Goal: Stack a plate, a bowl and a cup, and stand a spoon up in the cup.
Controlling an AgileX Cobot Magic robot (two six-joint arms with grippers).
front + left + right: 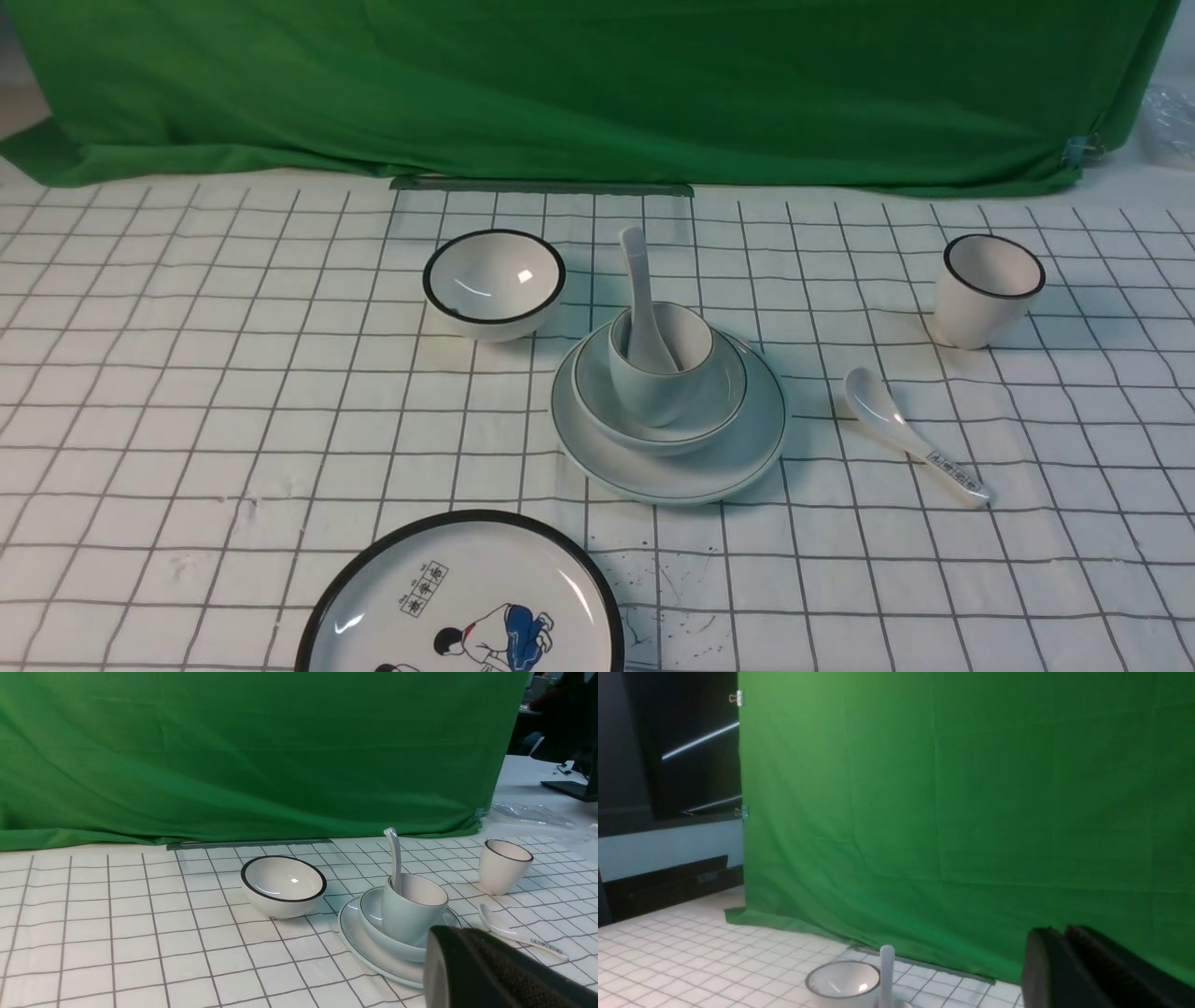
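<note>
The pale plate [738, 462] lies mid-table with the shallow bowl [724, 392] on it and the rounded cup [653, 392] inside the bowl. The plain white spoon [637, 280] stands in the cup, handle up and leaning back. No arm shows in the front view. In the left wrist view my left gripper [437, 952] is shut and empty, well away from the plate [364, 947], bowl [371, 914], cup [404, 914] and spoon [395, 858]. My right gripper [1057, 938] hangs apart from the stack, fingers together with nothing between them; the spoon handle [887, 970] pokes up low in its view.
A black-rimmed bowl [493, 280] sits behind-left of the stack, a black-rimmed cup [990, 287] far right, a printed spoon [910, 437] right of the plate. A cartoon plate [462, 597] lies at the front edge. A green cloth [597, 84] hangs behind.
</note>
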